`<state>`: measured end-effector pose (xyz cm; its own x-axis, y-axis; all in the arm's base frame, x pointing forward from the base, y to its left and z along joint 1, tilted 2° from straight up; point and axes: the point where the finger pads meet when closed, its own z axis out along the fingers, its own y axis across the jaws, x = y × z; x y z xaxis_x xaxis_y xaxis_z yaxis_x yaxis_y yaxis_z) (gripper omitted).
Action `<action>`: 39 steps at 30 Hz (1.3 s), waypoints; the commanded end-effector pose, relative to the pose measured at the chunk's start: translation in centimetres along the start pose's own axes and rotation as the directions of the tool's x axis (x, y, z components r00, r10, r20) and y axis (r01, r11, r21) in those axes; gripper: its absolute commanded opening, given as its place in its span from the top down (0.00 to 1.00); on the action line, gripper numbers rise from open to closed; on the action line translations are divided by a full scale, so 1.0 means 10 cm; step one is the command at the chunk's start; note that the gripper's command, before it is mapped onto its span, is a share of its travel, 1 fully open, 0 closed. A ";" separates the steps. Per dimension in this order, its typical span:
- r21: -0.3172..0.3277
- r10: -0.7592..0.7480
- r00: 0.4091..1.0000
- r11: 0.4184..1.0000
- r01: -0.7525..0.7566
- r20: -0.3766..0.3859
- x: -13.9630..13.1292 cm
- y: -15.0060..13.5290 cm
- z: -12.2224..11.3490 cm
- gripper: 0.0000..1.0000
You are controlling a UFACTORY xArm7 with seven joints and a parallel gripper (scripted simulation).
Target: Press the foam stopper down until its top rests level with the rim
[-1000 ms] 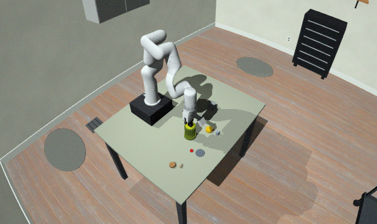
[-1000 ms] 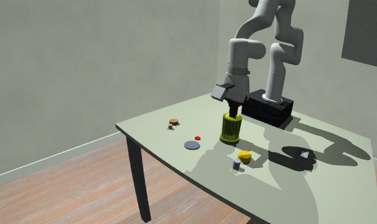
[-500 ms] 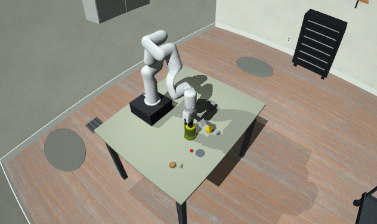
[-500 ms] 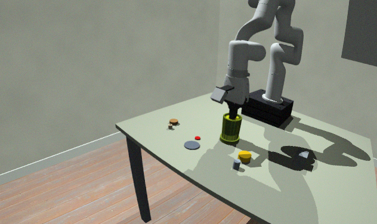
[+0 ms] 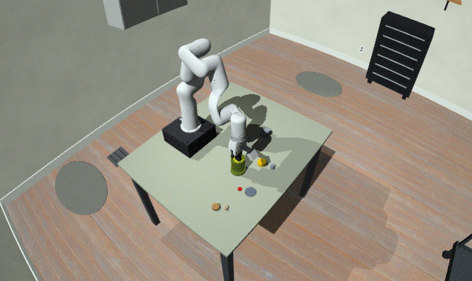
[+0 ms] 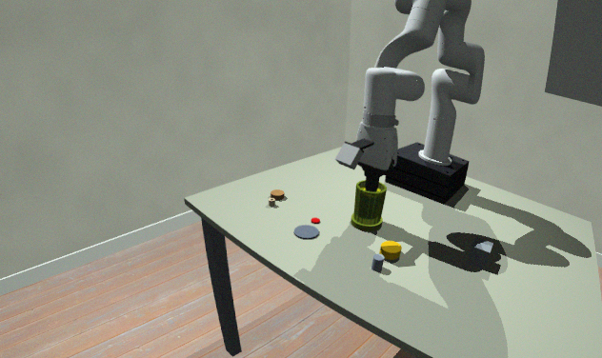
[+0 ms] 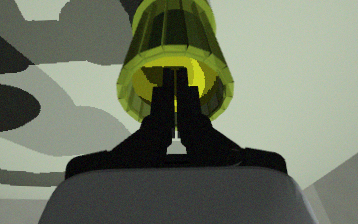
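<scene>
Upright on the tabletop (image 5: 196, 194), roughly mid-surface and a little forward of the black base block (image 5: 175, 140): a ribbed yellow-green jar (image 6: 369, 206). Reaching straight down into its mouth, the white arm (image 5: 196, 80) with its dark jaws pinched fully together, gripping nothing, only the closed tips bearing on what lies inside.

Seen from the wrist: a yellow foam stopper (image 7: 197, 75) sunk below the jar's rim, with the inner wall of the jar showing above it on all sides (a clear ring of rim standing proud of the foam). Fingertips pressed side by side against the stopper's top, near its middle.

From the exterior view, jaws hidden from just under the gripper body by the jar wall; stopper not visible from that angle.

Scattered elsewhere on the tabletop, all apart from the jar: a yellow puck (image 6: 391, 249) with a small grey cylinder (image 6: 377, 262) just beside it; a flat grey disc (image 6: 307, 231) near a small red button (image 6: 315, 220); a brown disc (image 6: 277, 193) touching or almost touching a tiny pale spool (image 6: 271, 202), hard to tell which. Also a small grey wedge-shaped piece (image 6: 484, 247) lying in the arm's shadow, well away toward the far side.

Wooden floor (image 5: 397, 149) beneath, dark drawer chest (image 5: 399, 52) against the back wall.
</scene>
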<state>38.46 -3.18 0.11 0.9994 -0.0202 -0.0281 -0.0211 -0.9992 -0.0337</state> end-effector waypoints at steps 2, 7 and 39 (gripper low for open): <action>0.000 0.000 1.000 1.000 0.000 -0.003 0.01 0.00 0.00 1.00; 0.000 0.000 1.000 1.000 0.000 -0.003 0.01 0.00 0.02 1.00; 0.000 0.000 1.000 1.000 0.000 -0.003 0.01 0.00 0.04 1.00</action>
<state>38.45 -3.16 -0.40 0.9994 -0.0201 -0.0281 -0.0210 -0.9992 -0.0337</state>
